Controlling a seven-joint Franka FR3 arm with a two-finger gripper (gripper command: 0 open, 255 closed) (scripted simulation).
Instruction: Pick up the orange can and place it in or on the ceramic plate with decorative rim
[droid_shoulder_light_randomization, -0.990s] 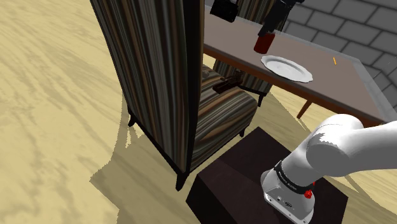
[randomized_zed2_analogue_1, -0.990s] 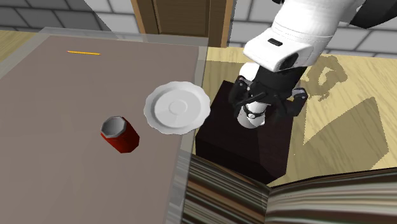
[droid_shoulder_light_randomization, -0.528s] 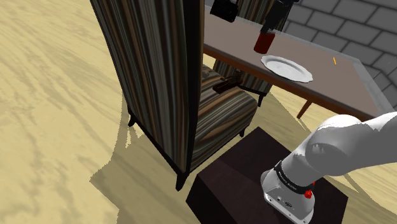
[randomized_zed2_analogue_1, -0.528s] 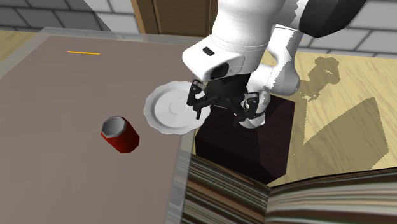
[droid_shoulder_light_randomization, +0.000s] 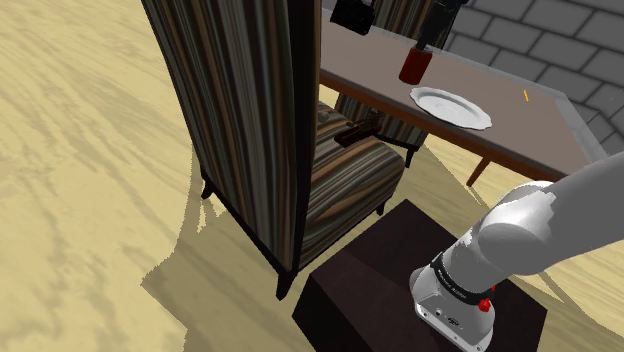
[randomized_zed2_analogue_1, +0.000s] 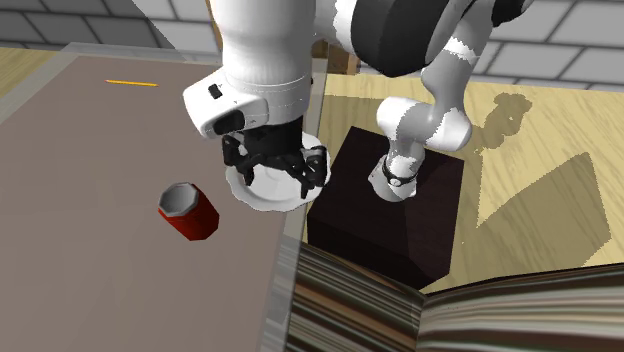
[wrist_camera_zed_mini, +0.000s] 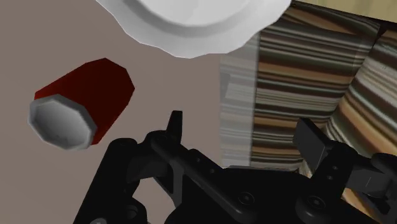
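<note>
Start at the second exterior view's left, where a thin orange streak (randomized_zed2_analogue_1: 132, 83) lies on the brown tabletop (randomized_zed2_analogue_1: 90, 260) toward its far end, well apart from everything else. Moving right you come to the can (randomized_zed2_analogue_1: 190, 212), dark red with a grey top. It stands on the tabletop by itself, with nothing touching it. Just to its right is the white plate (randomized_zed2_analogue_1: 262, 197) with a scalloped rim, close to the tabletop's edge; the two sit near each other but apart. The tool (randomized_zed2_analogue_1: 275, 165) hangs over the plate below the arm's white wrist (randomized_zed2_analogue_1: 255, 70) and hides much of the plate from this camera. In the wrist view you can see its two black fingers (wrist_camera_zed_mini: 174, 127) standing wide apart and holding nothing. The can lies outside the pair, off beside one finger, and the plate's rim sits out beyond the fingertips. Beneath the gap between the fingers run the tabletop's edge and the striped chair (wrist_camera_zed_mini: 299, 70). Further right in the second exterior view, the dark stand (randomized_zed2_analogue_1: 345, 215) sits on the wooden floor (randomized_zed2_analogue_1: 540, 180) with the arm's base on it. In the shoulder view, going from the left, you meet the chair's tall striped back first. Then comes the can upright on the tabletop, the plate to its right and a little nearer the camera, the orange streak beyond that, and a grey stone wall (droid_shoulder_light_randomization: 540, 30) behind.
</note>
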